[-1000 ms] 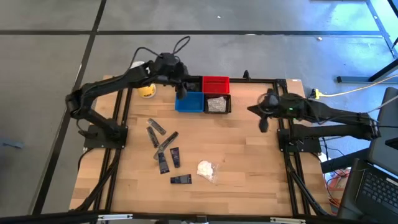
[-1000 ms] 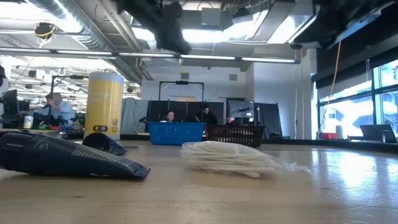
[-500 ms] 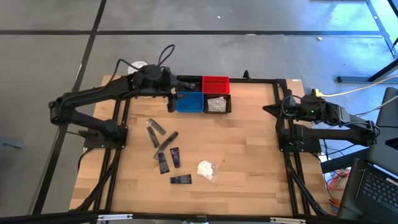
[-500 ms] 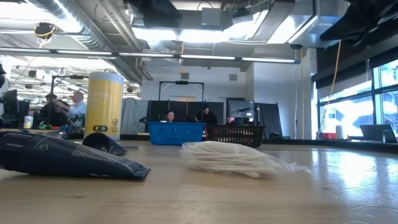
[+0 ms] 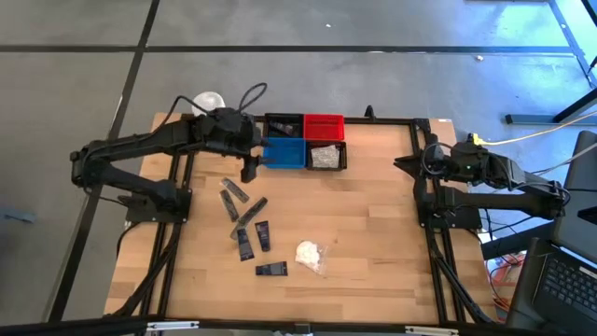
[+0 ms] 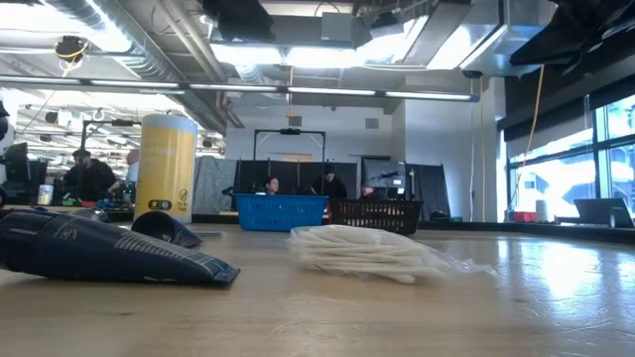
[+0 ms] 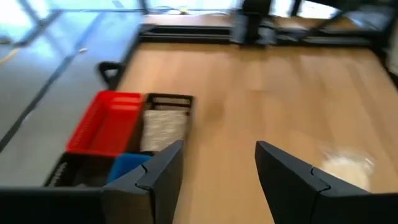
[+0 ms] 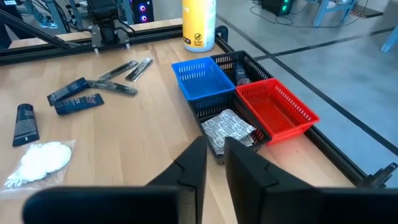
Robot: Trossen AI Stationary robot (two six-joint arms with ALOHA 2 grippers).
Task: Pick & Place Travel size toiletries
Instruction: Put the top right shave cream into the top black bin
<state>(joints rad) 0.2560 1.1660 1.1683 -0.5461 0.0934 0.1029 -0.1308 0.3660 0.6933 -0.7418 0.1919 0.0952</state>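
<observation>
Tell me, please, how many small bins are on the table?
4, clustered at the far edge: black bin, red bin, blue bin, and a second black bin holding packets.

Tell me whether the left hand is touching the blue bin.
Apart. In the left wrist view, the left hand hangs open in the air with nothing between its fingers, and the blue bin sits lower on the table beside them, clear of both.

We see the left gripper with its 2 dark fingers apart and nothing between them. Beyond lie a red bin, a black bin holding a crinkly packet, a blue bin, and a white wad on the wooden table.
</observation>
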